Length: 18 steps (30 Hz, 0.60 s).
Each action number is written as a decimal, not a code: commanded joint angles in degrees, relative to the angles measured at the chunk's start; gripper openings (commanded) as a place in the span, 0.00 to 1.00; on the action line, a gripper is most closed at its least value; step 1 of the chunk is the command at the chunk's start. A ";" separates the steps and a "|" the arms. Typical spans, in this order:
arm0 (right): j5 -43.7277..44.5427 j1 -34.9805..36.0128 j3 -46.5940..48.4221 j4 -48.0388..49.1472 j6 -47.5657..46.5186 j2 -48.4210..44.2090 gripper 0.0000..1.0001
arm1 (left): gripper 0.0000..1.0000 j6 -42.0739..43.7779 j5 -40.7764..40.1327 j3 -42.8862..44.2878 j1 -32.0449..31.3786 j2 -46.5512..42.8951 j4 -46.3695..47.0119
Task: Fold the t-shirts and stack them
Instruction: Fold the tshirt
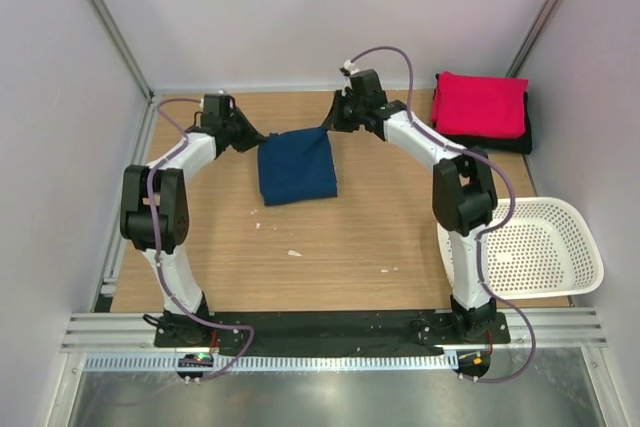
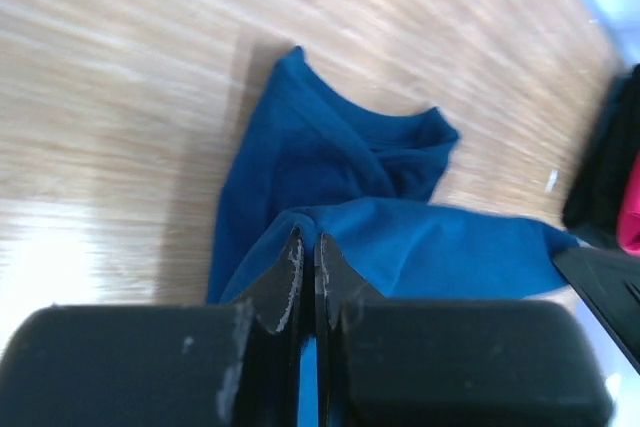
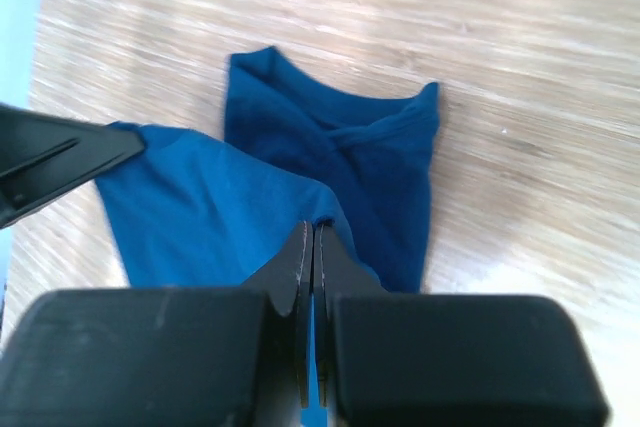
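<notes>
Beyond the white basket (image 1: 560, 237), pink-red tee (image 1: 480, 105) tops black tee (image 1: 500, 143).

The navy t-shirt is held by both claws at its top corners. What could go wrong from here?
1. The left claw and the right claw each pinch only a thin edge of the navy t-shirt, so a corner may slip out.
2. Its lower part hangs loose, so the fold may come out crooked.

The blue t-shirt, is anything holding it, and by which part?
The navy t-shirt is held twice: left gripper pinches its far left corner, right gripper its far right corner.
</notes>
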 commanded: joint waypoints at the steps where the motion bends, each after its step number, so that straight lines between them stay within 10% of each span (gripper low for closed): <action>1: 3.33 0.35 -3.54 4.18 -0.34 -8.28 0.01 | 0.00 0.87 2.78 3.11 0.22 -3.59 2.79; 18: 7.91 -5.01 -1.88 4.89 0.89 0.21 0.01 | 0.02 1.22 3.66 17.34 0.22 13.36 2.88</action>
